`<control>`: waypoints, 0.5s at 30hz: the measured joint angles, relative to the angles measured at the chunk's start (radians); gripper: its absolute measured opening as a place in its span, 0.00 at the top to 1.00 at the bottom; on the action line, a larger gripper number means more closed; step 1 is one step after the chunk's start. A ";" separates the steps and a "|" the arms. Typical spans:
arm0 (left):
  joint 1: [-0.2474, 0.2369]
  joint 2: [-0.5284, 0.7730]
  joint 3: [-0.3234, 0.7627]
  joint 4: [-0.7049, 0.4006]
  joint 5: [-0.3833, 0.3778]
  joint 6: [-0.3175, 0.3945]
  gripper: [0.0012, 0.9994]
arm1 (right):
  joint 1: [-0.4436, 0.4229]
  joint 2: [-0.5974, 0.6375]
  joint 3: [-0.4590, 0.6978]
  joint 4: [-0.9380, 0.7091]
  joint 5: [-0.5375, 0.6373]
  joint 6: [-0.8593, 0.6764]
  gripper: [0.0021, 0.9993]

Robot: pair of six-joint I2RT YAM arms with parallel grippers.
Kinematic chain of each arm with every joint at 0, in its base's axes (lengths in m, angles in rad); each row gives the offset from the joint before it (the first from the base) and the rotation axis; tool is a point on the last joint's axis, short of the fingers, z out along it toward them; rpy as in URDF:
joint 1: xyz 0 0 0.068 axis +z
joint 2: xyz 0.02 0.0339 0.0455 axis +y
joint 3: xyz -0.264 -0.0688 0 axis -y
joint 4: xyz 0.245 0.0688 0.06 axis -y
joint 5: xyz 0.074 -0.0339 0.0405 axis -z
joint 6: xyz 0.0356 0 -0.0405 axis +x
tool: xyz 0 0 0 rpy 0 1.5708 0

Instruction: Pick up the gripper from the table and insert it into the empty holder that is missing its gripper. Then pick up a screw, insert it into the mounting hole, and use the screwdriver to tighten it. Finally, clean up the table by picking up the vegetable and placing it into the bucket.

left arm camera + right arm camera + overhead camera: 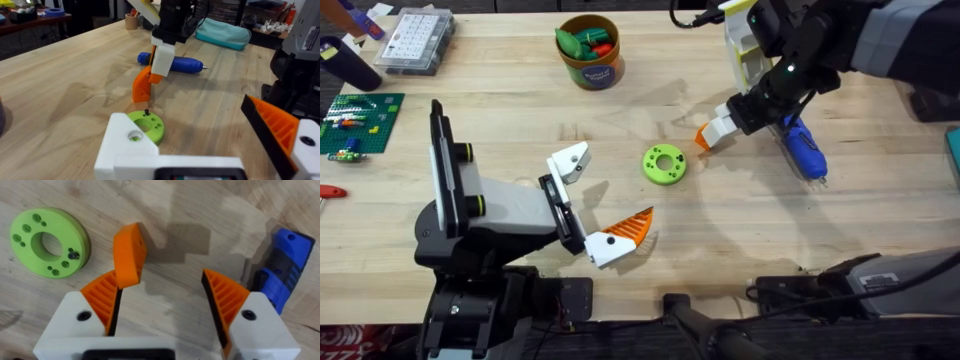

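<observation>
The loose orange gripper [129,255] stands on end on the table [740,215], leaning against one orange pad of my right gripper [162,280], which is open around it. In the left wrist view the orange gripper [142,85] stands just past the lime-green disc [145,127], and a small black screw [146,111] sits on the disc. The blue screwdriver [803,148] lies beside the right gripper [725,125]. My left gripper [605,192] is open near the front; one bracket is a bare white empty holder [127,142], the other carries an orange ribbed pad [275,125]. At the back stands the bucket [590,50].
The bucket holds green and red toy pieces. A clear parts box [415,40] sits at the back left, and a green baseplate [355,122] with small bricks lies at the left edge. A teal pouch [222,32] lies beyond the screwdriver.
</observation>
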 joint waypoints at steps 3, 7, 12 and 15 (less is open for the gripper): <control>0.000 0.003 0.000 -0.004 0.000 -0.002 0.01 | 0.000 0.000 0.000 -0.005 -0.002 -0.002 0.07; 0.000 0.003 0.000 -0.005 0.000 -0.004 0.01 | -0.001 0.000 0.000 -0.010 -0.050 -0.027 0.07; 0.000 0.003 0.000 -0.005 0.000 -0.004 0.01 | 0.001 0.000 0.000 -0.022 -0.088 -0.058 0.07; 0.000 0.003 0.000 -0.005 0.000 -0.004 0.01 | 0.004 0.000 0.000 -0.022 -0.097 -0.082 0.07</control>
